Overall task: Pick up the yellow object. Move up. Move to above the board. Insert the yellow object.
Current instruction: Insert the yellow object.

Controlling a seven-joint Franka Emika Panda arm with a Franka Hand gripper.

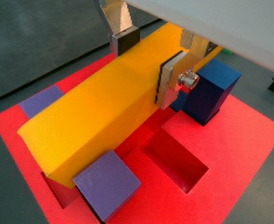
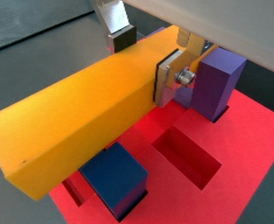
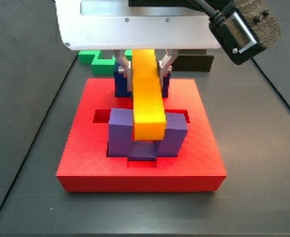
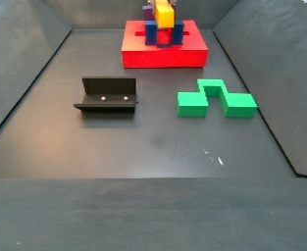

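1. Yellow-orange and long, the yellow object (image 1: pixel 98 109) lies clamped between the two silver fingers of the gripper (image 1: pixel 149 59), which press their dark pads against its long sides near the middle.
2. In both wrist views the bar runs lengthwise over the board (image 1: pixel 238 153), the red slab filling the ground beneath it.
3. In a side view the yellow object (image 3: pixel 146 91) sits in the lane between the posts, with a purple post (image 3: pixel 122 134) on one side of its near end and another purple post on the other side.
4. A dark blue post (image 1: pixel 209 90) stands just beside the gripper finger in a wrist view; in a wrist view a purple post (image 2: pixel 217 83) stands in the like place.
5. A square recess (image 2: pixel 188 156) in the red slab lies open beside the bar.
6. Whether the bar touches the slab floor cannot be told.
7. In a side view the green zigzag block (image 4: pixel 216 100) and the fixture (image 4: pixel 107 96) rest on the dark floor, well apart from the board (image 4: pixel 165 54).
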